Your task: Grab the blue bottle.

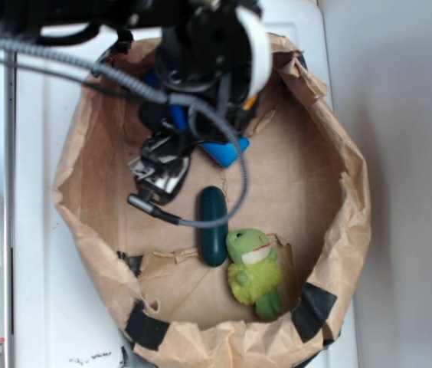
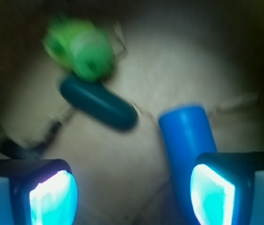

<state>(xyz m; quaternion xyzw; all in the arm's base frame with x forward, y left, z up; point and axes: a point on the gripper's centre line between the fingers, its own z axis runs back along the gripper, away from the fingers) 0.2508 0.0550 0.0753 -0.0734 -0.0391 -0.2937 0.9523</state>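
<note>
Hovering gripper [image 2: 132, 192], jaws apart, over blue bottle [image 2: 187, 140] near the paper bag [image 1: 338, 192] rim's far edge; bottle beside one finger, not clamped.

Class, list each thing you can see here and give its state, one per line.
blue bottle: lying on its side, ungrasped, beside one finger.
teal capsule: lying flat, touching the toy.
green plush toy: lying by the bag wall.
hand: open, fingers apart.
paper bag: open, rim rolled down.

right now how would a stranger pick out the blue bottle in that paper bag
Look inside the crumpled brown paper bag. The blue bottle lies on its floor, partly under the end effector. It is bright blue and longer than the dark teal capsule beside the green plush toy.
</note>
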